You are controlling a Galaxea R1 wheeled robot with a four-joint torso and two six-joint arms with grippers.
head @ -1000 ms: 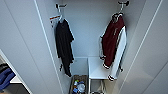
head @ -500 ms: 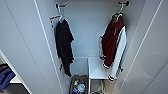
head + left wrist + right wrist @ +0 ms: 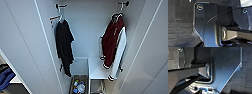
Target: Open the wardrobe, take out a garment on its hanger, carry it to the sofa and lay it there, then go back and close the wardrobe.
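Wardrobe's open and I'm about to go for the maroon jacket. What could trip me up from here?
The hanger hooks on a short peg high up, so pulling straight out may snag it. The garment hangs close to the right door, leaving little room. Its sleeve hem dangles beside the white shelf and might catch.

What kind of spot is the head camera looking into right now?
Most likely the inside of an open white wardrobe: a maroon varsity jacket with white sleeves and a black short-sleeved t-shirt hang from hooks.
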